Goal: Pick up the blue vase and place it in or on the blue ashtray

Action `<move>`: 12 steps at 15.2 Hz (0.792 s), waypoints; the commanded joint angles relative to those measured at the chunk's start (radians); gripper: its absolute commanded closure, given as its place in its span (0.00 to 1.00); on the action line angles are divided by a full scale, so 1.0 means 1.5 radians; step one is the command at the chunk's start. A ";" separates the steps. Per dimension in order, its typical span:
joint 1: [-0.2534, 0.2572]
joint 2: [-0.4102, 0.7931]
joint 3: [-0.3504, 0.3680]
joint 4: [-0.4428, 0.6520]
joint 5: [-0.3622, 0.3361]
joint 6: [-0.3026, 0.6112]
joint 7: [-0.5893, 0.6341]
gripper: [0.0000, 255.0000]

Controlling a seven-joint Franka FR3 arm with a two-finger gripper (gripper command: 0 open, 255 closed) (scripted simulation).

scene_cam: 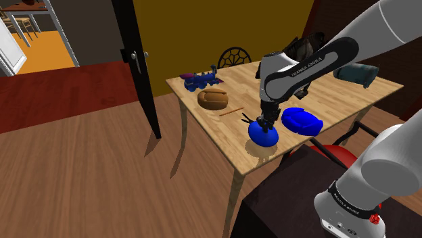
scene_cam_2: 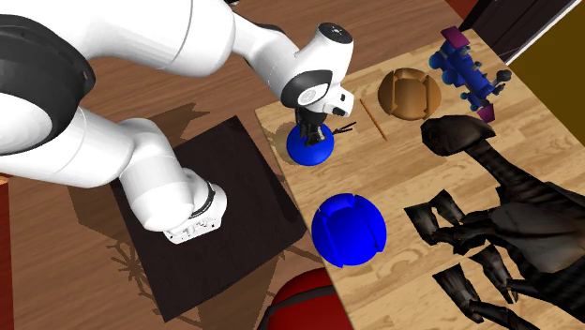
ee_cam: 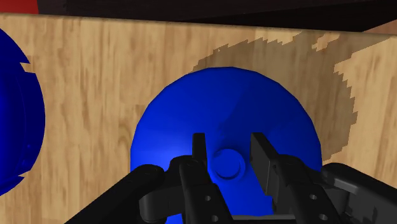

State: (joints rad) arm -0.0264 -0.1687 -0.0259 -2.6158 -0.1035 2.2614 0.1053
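Claw [ee_cam: 228,141] closed on blue vase [ee_cam: 191,108] neck, table [scene_cam: 220,135] edge near; ashtray [scene_cam: 301,122] beside

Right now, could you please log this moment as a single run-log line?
stage: grasped | gripper: closed on blue vase neck | blue vase: held just above table | blue ashtray: beside it, apart

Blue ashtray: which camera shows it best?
Second exterior view: the blue ashtray sits whole, notched rim seen from above. Shoulder view shows it low and side-on beside the blue vase; wrist view catches one curved edge.
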 commanded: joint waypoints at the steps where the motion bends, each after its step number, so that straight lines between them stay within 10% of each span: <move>1: 0.000 0.000 0.000 0.000 0.000 0.000 0.000 1.00; 12: 0.001 -0.030 0.000 0.012 0.003 -0.042 -0.004 1.00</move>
State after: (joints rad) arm -0.0262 -0.2055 -0.0262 -2.6049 -0.1008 2.2140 0.1002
